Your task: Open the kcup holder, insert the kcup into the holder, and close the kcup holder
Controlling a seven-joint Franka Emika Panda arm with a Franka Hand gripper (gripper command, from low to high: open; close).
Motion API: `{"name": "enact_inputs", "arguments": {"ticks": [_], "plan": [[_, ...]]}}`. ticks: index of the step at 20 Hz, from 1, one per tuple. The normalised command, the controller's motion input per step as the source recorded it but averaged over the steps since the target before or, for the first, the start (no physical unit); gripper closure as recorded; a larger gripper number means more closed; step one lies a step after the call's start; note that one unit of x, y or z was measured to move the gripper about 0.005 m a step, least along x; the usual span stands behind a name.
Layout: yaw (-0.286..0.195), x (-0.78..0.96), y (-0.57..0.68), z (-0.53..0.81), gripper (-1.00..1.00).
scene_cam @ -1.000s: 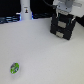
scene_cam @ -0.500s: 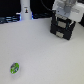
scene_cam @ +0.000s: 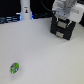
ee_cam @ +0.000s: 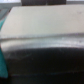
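Claw (scene_cam: 61, 20), jaw state unclear, over black boxy kcup holder (scene_cam: 63, 31) at two o'clock; green-topped round kcup (scene_cam: 15, 67) at eight o'clock on white tabletop (scene_cam: 45, 55).

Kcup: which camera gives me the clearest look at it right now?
The exterior view. The kcup sits alone on the white table toward the exterior view's left, well apart from the kcup holder, its green top visible. The wrist view does not show it at all, only a blurred close-up of a dark surface.

Black kcup holder (scene_cam: 63, 27) at the exterior view's upper right; green-topped kcup (scene_cam: 15, 67) well apart, lower left
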Motion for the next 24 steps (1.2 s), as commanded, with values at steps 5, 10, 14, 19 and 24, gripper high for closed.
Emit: {"name": "enact_inputs", "arguments": {"ticks": [5, 10, 14, 19, 24], "plan": [[-0.042, 0.95, -0.24, 0.19, 1.0], [-0.056, 0.95, -0.25, 0.16, 1.0], [-0.063, 0.96, -0.28, 0.13, 1.0], [-0.066, 0.96, -0.31, 0.15, 1.0], [-0.071, 0.94, -0.34, 0.14, 1.0]]}}
